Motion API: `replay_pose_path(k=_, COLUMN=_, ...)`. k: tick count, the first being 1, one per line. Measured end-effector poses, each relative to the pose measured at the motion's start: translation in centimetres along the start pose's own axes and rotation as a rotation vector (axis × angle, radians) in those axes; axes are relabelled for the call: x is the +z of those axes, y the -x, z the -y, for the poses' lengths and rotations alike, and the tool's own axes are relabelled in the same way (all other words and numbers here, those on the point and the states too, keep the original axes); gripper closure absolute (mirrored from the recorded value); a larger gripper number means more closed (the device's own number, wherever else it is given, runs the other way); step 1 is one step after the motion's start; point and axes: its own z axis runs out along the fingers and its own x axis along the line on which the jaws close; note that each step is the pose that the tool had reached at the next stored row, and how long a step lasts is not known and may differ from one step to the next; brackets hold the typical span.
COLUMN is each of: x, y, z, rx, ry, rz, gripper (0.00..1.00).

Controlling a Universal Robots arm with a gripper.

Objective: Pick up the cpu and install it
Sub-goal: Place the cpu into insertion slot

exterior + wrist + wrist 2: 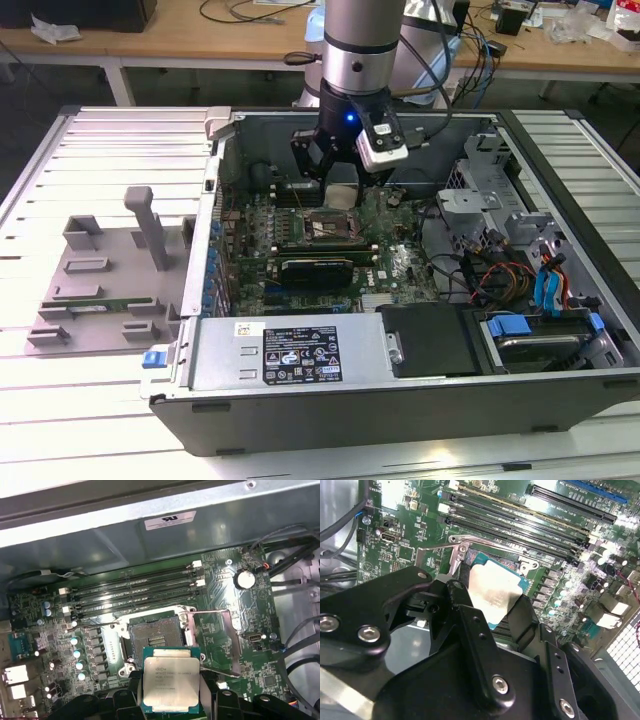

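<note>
Reading the work from here, we count the pick-up as done. The hand (171,695) is clamped on the cpu (171,680) by two opposite edges, its silver top showing in both wrist views. The installing is left. The socket (156,637) on the motherboard (235,610) lies bare, its load frame (212,635) is swung open beside it, and the chip hangs near it, not yet seated. In the exterior view the cpu sits at about twelve o'clock of the socket, apart from it.

The board lies flat inside an open computer case (420,395), with the memory slots (135,592) just beyond the socket. The case rests on a pale slatted table (100,150). At nine o'clock of the case in the exterior view stands a grey fixture (100,280) with an upright post. At twelve o'clock, well behind the arm, wooden benches (200,45) carry loose cables.
</note>
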Motion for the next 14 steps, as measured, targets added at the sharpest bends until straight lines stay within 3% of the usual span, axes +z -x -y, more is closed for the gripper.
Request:
replay_pose_path(k=7, x=0.02, y=0.0, z=0.0, rx=0.101, ry=-0.0016, rz=-0.001, gripper=0.45)
replay_pose_path(k=14, x=0.04, y=0.0, z=0.0, rx=0.169, ry=-0.0022, rz=-0.0019, gripper=0.45)
